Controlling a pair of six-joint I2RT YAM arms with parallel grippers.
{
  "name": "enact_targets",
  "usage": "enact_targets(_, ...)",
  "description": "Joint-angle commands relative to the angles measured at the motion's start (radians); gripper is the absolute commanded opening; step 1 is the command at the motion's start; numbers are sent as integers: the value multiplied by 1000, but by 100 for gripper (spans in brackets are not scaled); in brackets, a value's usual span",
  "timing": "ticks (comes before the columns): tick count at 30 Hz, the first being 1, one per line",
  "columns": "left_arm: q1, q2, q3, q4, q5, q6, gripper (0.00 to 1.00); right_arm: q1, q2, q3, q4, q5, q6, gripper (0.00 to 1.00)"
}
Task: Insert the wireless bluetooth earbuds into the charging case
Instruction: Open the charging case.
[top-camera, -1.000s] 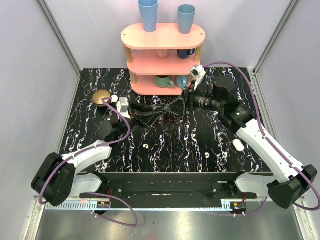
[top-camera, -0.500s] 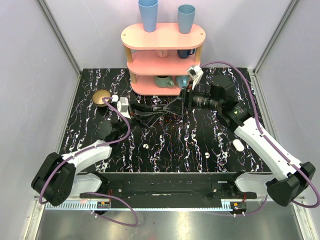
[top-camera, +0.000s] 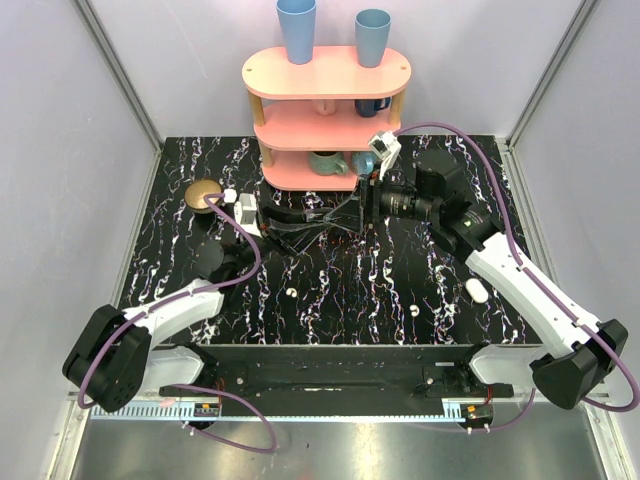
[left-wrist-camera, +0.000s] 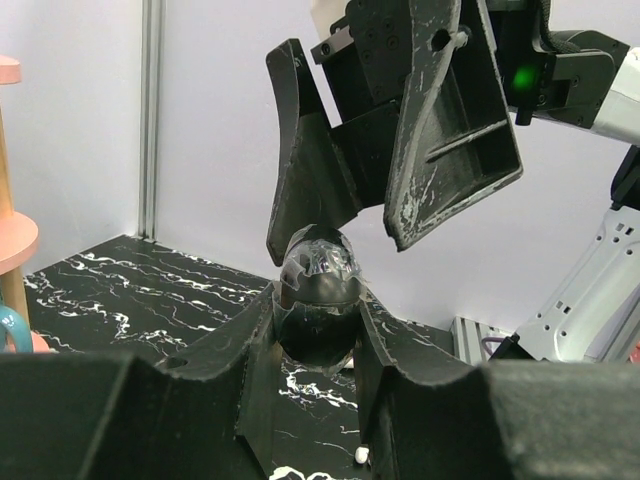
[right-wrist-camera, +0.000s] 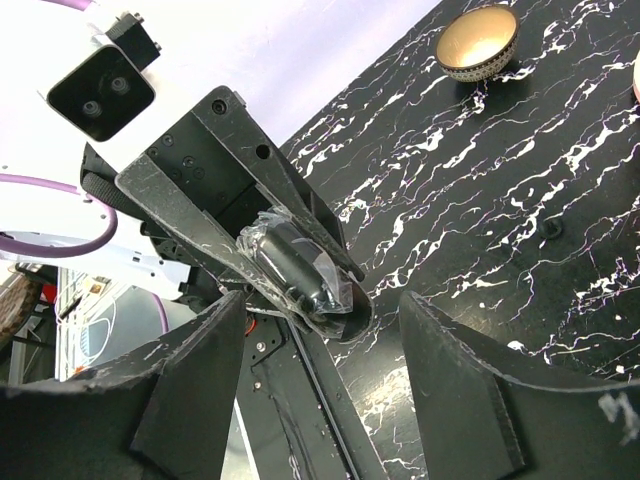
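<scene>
My left gripper (top-camera: 333, 216) is shut on a black egg-shaped object (left-wrist-camera: 315, 290) wrapped in clear film and holds it above the middle of the table. My right gripper (top-camera: 354, 211) is open, its jaws standing either side of that object (right-wrist-camera: 295, 265) without closing on it. The white oval charging case (top-camera: 476, 290) lies on the table under the right forearm. One tiny white earbud (top-camera: 290, 293) lies front centre-left, and the other earbud (top-camera: 413, 310) front centre-right. One earbud also shows in the left wrist view (left-wrist-camera: 361, 455).
A pink three-tier shelf (top-camera: 325, 110) with mugs and two blue cups stands at the back centre, just behind the grippers. A gold bowl (top-camera: 204, 193) sits at the back left. A black round disc (top-camera: 208, 260) lies by the left arm.
The right gripper has moved a little left and back, closer around the black object held by the left gripper. The left arm, case and earbuds have not moved.
</scene>
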Motion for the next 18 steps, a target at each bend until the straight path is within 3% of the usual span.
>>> enact_targets(1,-6,-13,48,218,35,12,0,13,7,42,-2,16,-20,70)
enact_targets(18,-38,-42,75,217,69,12,0,11,14,44,4,134,9,69)
